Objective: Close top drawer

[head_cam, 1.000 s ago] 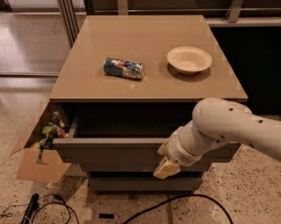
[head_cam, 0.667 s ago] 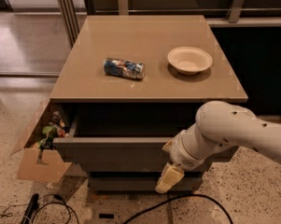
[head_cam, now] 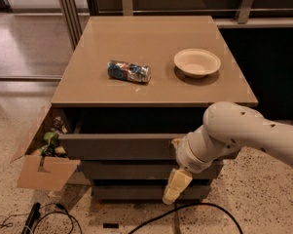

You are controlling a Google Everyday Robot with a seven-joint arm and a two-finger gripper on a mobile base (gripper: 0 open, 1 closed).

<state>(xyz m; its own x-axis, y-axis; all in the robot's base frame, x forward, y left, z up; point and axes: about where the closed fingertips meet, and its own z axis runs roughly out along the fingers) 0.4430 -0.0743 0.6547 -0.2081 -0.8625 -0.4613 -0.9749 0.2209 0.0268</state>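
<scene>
**Ann:** Camera view, and the gripper hangs low at the cabinet front. Its cream tip points down across the middle drawer front towards the bottom one.

**Ben:** Spread wide or pinched?

**Ann:** Cannot tell from here, and I see nothing in its hold.

**Ben:** And the top drawer?

**Ann:** The top drawer sits just above the gripper and runs off to picture-left. It is pulled out, with a dark gap behind its grey front. The white arm crosses the front's right-hand end; whether they touch, I cannot say.

**Ben:** Higher up?

**Ann:** Well above the gripper, on the tan cabinet top, a cream bowl sits almost straight up. A blue crumpled object lies on its side, up and to the left.

**Ben:** Floor level?

**Ann:** A cluttered cardboard box stands far left of the gripper, beside the cabinet. A black cable curves just below the gripper.
</scene>
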